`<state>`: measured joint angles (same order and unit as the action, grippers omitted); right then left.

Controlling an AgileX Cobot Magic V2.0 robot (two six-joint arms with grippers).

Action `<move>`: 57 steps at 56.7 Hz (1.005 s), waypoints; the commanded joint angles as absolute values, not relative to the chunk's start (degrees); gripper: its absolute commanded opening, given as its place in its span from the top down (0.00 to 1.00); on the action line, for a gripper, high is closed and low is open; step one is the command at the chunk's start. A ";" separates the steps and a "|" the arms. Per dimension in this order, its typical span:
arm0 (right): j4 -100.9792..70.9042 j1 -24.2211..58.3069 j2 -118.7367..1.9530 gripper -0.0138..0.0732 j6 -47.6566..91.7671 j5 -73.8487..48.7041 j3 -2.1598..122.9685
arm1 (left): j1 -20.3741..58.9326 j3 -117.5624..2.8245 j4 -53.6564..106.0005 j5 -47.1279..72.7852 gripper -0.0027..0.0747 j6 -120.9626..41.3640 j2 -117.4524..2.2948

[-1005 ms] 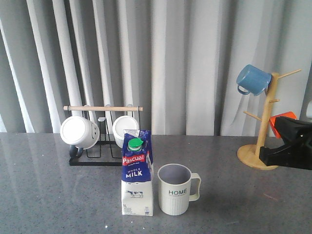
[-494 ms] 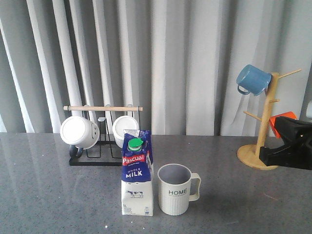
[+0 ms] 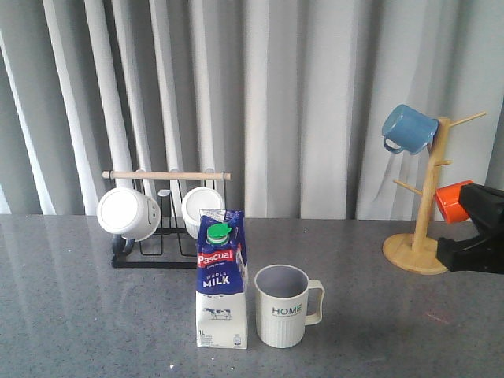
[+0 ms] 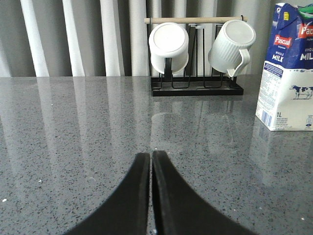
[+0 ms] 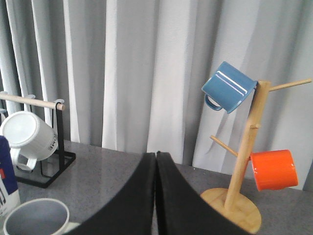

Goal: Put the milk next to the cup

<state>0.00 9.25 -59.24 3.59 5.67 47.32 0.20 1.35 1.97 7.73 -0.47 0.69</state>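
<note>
Milk (image 3: pixel 221 279) stands upright on the tabletop (image 3: pixel 94 315), long axis vertical, gable and green cap up, "Pascual" face toward the front camera. It sits just left of the cup (image 3: pixel 282 305), small gap between them, not touching. Cup upright, mouth up, handle pointing right, "HOME" facing near.

My left tool (image 4: pixel 150 161): clenched, fingers pressed together, empty, low over bare tabletop left of the milk. My right tool (image 5: pixel 156 164): also clenched and empty, at the far right edge near the wooden mug tree (image 3: pixel 426 206).
</note>
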 commanded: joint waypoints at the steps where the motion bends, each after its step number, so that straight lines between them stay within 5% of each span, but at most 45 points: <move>1: 0.82 8.83 -54.67 0.85 7.19 2.04 49.08 | 0.12 0.06 2.41 3.90 0.97 0.00 1.41; 9: 1.11 8.83 -47.29 0.85 9.23 -5.22 47.79 | 0.12 0.06 2.41 3.90 0.97 0.00 1.41; 24: 0.61 6.18 -31.63 0.85 9.15 10.67 26.43 | 0.12 0.06 2.41 3.90 0.97 0.00 1.41; 33: -4.30 0.21 -21.17 0.85 8.66 11.29 15.07 | 0.12 0.06 2.41 3.90 0.97 0.00 1.41; 57: -1.28 -0.30 0.40 0.85 1.14 10.84 -1.44 | 0.12 0.06 2.41 3.90 0.97 0.00 1.41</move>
<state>-1.94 -0.08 -1.95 3.84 6.23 -0.19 0.20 1.35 1.97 7.73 -0.41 0.69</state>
